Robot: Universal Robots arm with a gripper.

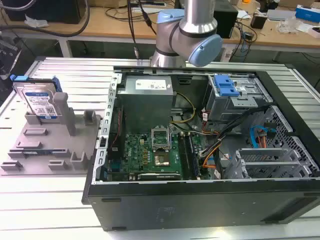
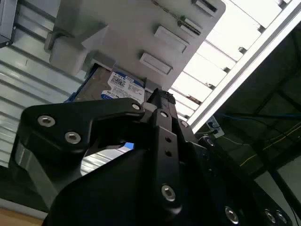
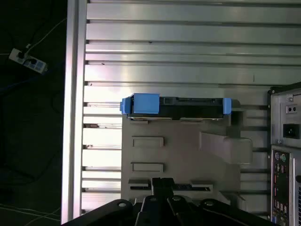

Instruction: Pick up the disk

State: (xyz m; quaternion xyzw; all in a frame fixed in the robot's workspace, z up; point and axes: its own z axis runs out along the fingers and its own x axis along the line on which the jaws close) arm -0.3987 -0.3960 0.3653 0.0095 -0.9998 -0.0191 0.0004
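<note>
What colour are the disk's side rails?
Blue, clearest on the disk in the first wrist view.

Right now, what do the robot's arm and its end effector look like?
In the exterior view the arm is a silver-grey metal tube with thick rounded joints capped in light blue plastic. In the second wrist view the end effector is matte black, built from angular plates and bars dotted with round silver screw heads.
</note>
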